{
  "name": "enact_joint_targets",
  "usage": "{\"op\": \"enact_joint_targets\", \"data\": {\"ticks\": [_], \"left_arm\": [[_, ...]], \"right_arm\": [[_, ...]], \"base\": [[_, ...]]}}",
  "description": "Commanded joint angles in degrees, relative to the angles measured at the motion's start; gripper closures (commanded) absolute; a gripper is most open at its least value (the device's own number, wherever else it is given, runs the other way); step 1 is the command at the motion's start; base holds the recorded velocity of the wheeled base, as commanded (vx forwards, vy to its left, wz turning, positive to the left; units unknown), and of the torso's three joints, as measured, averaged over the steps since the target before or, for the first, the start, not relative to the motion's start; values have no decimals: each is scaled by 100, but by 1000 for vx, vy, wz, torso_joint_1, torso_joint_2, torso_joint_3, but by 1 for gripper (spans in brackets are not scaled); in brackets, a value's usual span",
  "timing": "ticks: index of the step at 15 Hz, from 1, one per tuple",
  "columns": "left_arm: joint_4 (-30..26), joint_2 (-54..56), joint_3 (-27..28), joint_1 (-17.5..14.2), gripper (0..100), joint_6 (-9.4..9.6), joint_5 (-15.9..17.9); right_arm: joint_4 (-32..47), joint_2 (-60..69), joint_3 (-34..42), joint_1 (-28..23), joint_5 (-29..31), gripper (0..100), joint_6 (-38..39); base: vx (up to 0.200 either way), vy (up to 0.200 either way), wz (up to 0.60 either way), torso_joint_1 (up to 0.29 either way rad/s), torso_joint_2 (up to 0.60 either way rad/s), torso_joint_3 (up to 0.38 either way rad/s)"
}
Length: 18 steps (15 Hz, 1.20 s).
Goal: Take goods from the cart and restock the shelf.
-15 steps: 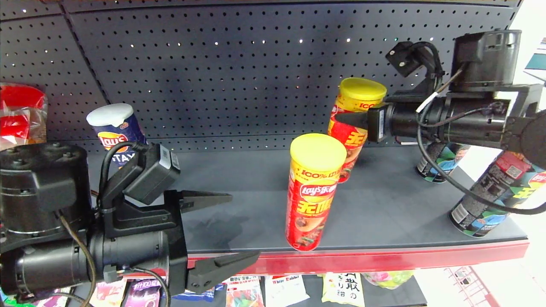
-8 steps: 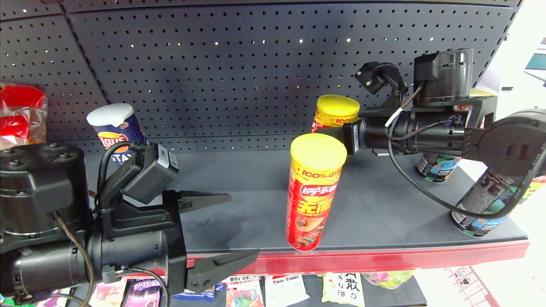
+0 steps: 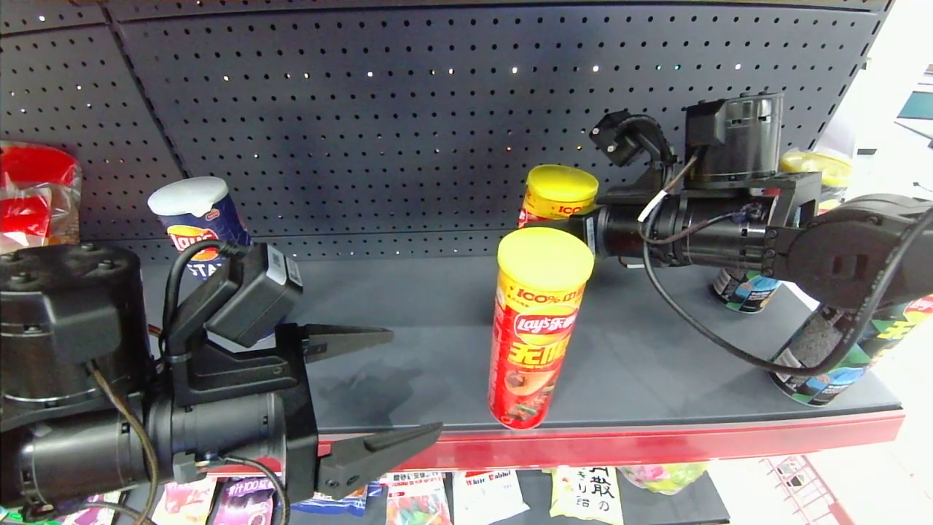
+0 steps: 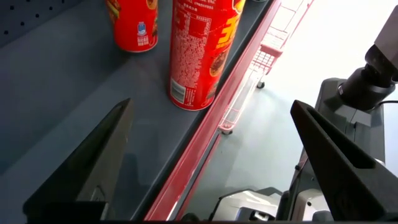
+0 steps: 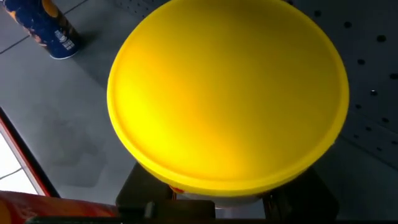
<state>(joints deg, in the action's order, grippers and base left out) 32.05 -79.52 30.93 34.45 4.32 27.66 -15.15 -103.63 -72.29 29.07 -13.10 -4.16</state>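
Here, a yellow-lidded red can (image 3: 557, 195) is gripped by the right gripper (image 3: 577, 227) near the back of the shelf (image 3: 656, 350) — fingers clamped on its sides below the lid, just behind the front can (image 3: 536, 335). The left gripper (image 3: 415, 383) is held spread wide, empty.

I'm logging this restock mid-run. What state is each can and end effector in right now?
front red can: upright on the shelf, yellow lid on, free.
rear red can: upright, yellow lid on, gripped.
blue can: standing on the shelf, white lid on.
left end effector: open, empty.
right end effector: closed on the rear red can.
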Motion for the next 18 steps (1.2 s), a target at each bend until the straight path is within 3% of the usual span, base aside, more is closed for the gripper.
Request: {"op": "enact_joint_targets", "data": {"ticks": [1,3,4,10,18], "left_arm": [[3,-11,1,0,0,-1,3],[3,-11,1,0,0,-1,11],[3,-20,1,0,0,-1,3],[3,-55,19,0,0,-1,11],[21,-257,71,0,0,-1,-182]], "right_arm": [[4,-8,4,19,1,100,3],[4,-17,13,28,1,100,29],[-5,-34,22,28,1,0,82],[-5,212,119,125,27,0,152],[56,1697,1586,-86,414,0,152]], "base": [[0,0,0,0,0,0],[0,0,0,0,0,0],[0,0,0,0,0,0],[0,0,0,0,0,0],[0,0,0,0,0,0]]}}
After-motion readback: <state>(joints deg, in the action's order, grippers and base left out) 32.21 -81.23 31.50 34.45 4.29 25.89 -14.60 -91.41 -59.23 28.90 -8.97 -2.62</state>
